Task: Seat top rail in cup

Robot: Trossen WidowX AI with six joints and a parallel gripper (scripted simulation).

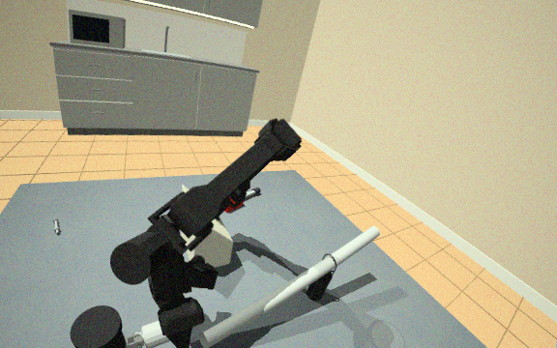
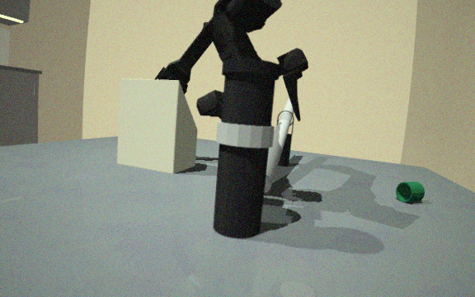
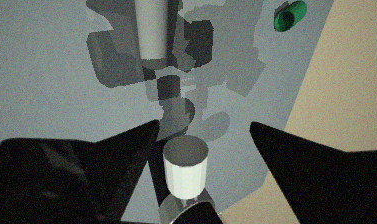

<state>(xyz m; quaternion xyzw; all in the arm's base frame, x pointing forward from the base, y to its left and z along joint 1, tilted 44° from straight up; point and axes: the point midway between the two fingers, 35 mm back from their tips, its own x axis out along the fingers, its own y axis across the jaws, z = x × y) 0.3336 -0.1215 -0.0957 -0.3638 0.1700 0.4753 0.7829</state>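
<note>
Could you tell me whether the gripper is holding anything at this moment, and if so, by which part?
Nothing is held. The gripper is open, its fingers standing apart on either side of the rail-end cup without touching it.
</note>
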